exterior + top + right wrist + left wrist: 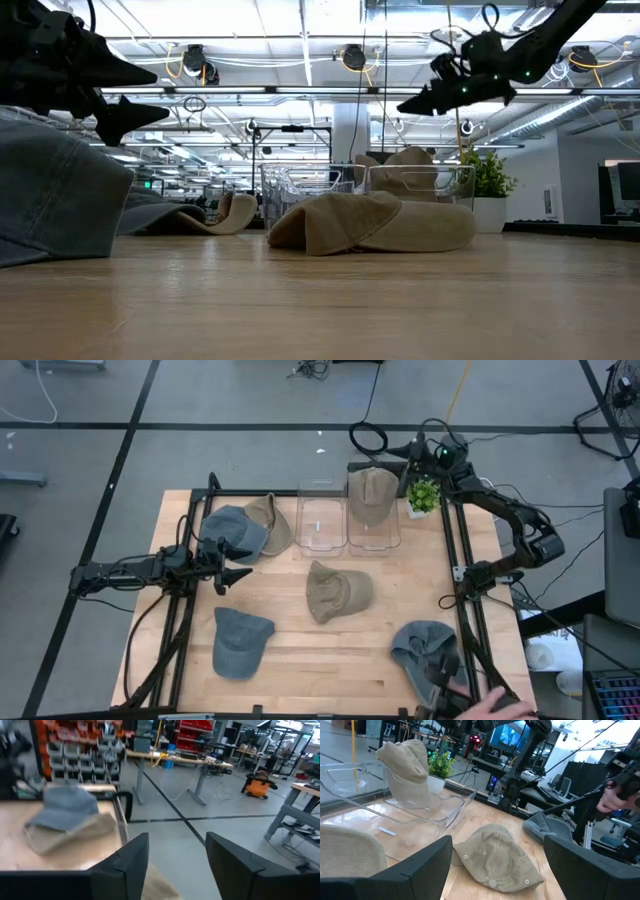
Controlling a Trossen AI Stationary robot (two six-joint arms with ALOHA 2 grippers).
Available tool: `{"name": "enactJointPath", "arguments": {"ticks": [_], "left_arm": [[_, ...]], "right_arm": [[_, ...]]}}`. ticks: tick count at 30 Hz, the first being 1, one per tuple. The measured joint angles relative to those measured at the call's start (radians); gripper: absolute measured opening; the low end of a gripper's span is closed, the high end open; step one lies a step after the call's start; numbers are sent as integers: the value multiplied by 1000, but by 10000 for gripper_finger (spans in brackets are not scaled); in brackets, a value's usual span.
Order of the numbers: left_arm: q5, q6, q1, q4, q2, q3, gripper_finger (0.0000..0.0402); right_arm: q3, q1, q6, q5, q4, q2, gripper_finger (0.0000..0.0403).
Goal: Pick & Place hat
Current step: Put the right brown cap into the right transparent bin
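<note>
A tan hat (pixel 373 495) sits crown up inside the right clear bin (pixel 374 538) at the table's far side; it also shows in the left wrist view (pixel 407 770). My right gripper (pixel 398 455) hangs open, level, above the far end of that bin, clear of the hat; a strip of tan cloth (pixel 160 889) shows below its fingers. My left gripper (pixel 236 566) waits open over the table's left part, pointing at the tan hat (pixel 337 590) that lies flat mid-table. More hats lie on the table: blue (pixel 240 642), grey-blue (pixel 425 650), and blue (pixel 233 532) beside tan (pixel 272 520).
An empty clear bin (pixel 322 520) stands left of the filled one. A small potted plant (pixel 424 495) stands right of the bins. A person's hand (pixel 495 705) reaches in at the near right corner. Black frame rails (pixel 462 560) run along both table sides.
</note>
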Motion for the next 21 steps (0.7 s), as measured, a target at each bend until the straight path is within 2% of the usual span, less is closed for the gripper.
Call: {"name": "enactJointPath", "arguments": {"ticks": [2, 9, 21], "left_arm": [[0, 0, 0, 0, 0, 0, 324], [0, 0, 0, 0, 0, 0, 324], [0, 0, 0, 0, 0, 0, 324]], "right_arm": [[0, 10, 57, 7, 2, -21, 194], [0, 78, 208, 151, -6, -107, 213], [0, 293, 400, 487, -160, -275, 231]]}}
